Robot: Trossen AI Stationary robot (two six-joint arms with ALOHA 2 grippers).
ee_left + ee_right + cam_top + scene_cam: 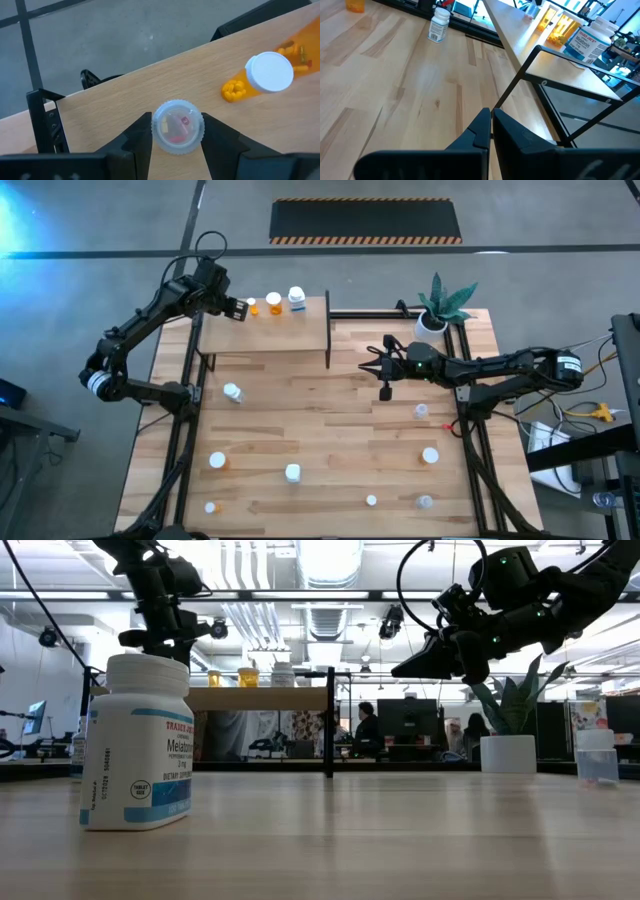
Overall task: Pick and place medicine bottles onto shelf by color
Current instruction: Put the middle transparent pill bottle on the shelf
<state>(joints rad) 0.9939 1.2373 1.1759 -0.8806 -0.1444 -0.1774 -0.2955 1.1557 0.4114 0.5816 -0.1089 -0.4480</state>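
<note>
Bottle in the left grip: your left gripper (176, 137) pinches a small clear bottle (177, 126) with a ribbed clear cap, one finger on each side of it, over the shelf's far-left corner.
Shelf: the light wooden shelf (262, 336) sits at the table's back-left, with a dark divider (327, 330) upright at its right end.
Already on the shelf: you can see two orange bottles (273, 304) with white caps near the back edge, and a white bottle with a blue label (297, 300) just to their right. In the left wrist view an orange bottle (270, 75) stands near the held one, apart from it.
Left gripper: it reaches in from the table's left side, and its jaws are part-way spread by the bottle between them.
Right gripper: your right gripper (386, 392) hangs over the tabletop just right of the divider, jaws pressed together, holding nothing.
Table, left half: a white bottle (232, 392) stands in front of the shelf; nearer the front you have an orange one (217, 461), a white one (292, 472) and another orange one (211, 506).
Table, right half: a clear bottle (421, 411), an orange one (430, 455), a small white-capped one (371, 500) and a clear one (425, 502).
Back right: a potted plant (440, 306) in a white pot stands on the table's corner.
</note>
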